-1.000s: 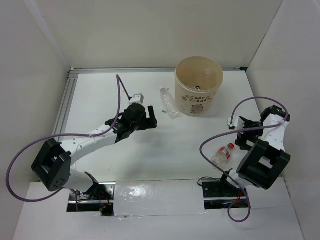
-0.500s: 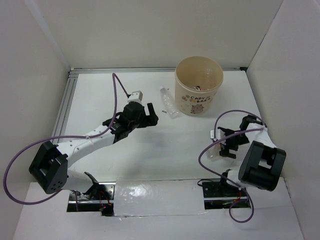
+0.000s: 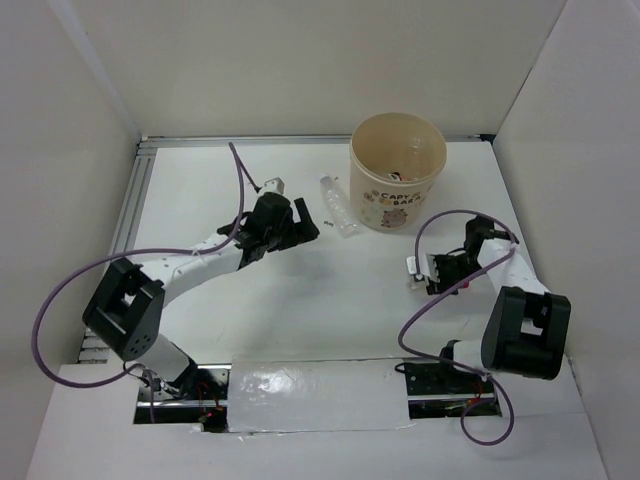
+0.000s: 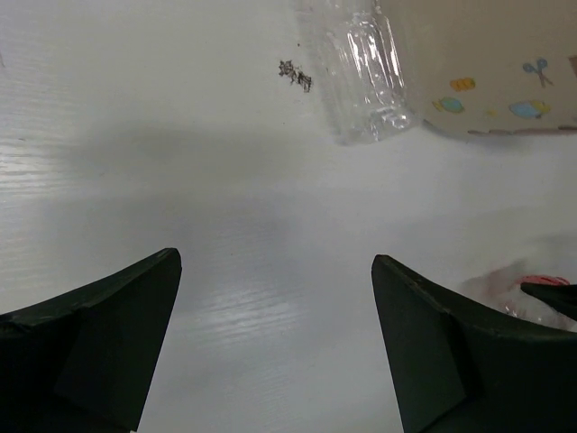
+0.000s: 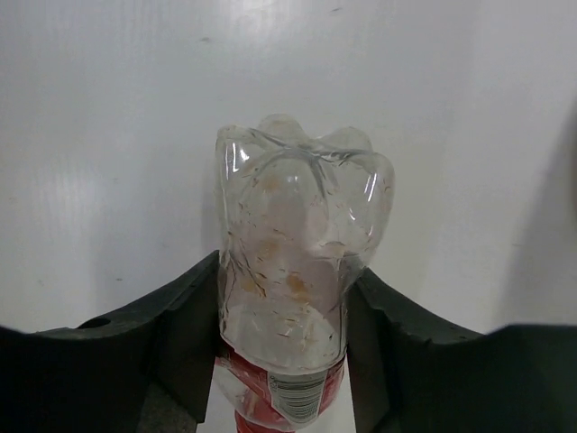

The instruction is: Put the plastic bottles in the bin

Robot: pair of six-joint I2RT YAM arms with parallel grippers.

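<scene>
The bin (image 3: 397,200) is a round cream tub with cartoon print at the back of the table. A clear plastic bottle (image 3: 337,209) lies on the table against its left side, and shows in the left wrist view as the crumpled clear bottle (image 4: 361,68) beside the bin wall (image 4: 491,63). My left gripper (image 3: 305,226) hovers open just left of it, its dark fingers (image 4: 117,316) wide apart over bare table. My right gripper (image 5: 288,316) is shut on a clear bottle with a red label (image 5: 302,253), its base pointing away from the wrist. This held bottle (image 3: 414,270) is front right of the bin.
White walls close the table in on the left, back and right. A metal rail (image 3: 130,215) runs along the left edge. Purple cables loop from both arms. A small dark mark (image 4: 296,75) lies on the table near the clear bottle.
My right arm swung in from the right wall to the red-labelled bottle, shut on it and carried it leftwards. My left arm stretched a little toward the back, still open.
</scene>
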